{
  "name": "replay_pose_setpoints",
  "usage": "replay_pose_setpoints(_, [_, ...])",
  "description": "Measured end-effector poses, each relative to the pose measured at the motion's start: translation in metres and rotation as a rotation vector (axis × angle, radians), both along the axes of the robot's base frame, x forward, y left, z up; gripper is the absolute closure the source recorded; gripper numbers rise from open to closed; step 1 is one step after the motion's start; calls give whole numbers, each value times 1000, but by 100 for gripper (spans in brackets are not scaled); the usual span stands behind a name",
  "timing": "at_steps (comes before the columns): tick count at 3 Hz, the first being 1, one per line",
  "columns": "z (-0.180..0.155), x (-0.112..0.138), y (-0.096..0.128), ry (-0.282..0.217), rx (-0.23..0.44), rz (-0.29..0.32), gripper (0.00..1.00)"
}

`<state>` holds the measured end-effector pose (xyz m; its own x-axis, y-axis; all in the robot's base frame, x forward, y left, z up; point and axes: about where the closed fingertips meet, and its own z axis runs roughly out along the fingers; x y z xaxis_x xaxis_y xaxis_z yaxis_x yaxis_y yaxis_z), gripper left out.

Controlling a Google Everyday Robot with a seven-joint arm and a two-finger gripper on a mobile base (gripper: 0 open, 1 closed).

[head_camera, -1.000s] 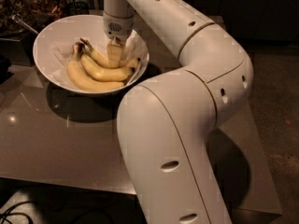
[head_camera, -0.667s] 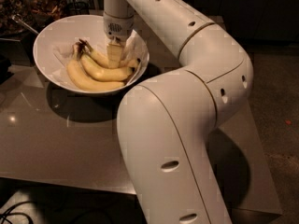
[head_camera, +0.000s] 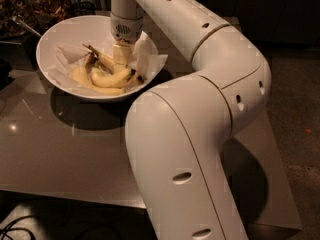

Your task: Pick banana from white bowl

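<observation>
On the grey table (head_camera: pixel 60 154), far left, you see the white bowl (head_camera: pixel 52 41) with its crumpled paper lining (head_camera: pixel 150 59). The gripper (head_camera: pixel 120 59) sits down inside the bowl, at the banana (head_camera: pixel 104 60), whose thin brown stem points up-left. Claw state: you cannot tell. Other bananas (head_camera: pixel 112 79) lie just in front.

The white bowl (head_camera: pixel 64 32) stands on the worktop (head_camera: pixel 60 149). Inside the bowl, the banana (head_camera: pixel 104 61) lies near centre and the hand (head_camera: pixel 120 55) is right of centre.
</observation>
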<state>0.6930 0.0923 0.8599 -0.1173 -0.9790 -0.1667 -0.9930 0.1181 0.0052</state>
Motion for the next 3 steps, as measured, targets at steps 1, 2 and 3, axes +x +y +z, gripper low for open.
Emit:
replay_pose_setpoints(1, [-1, 2, 3, 2, 16, 5, 19])
replay_pose_setpoints(2, [-3, 6, 4, 3, 27, 1, 42])
replay_pose_setpoints(3, [-7, 9, 5, 10, 40, -3, 66])
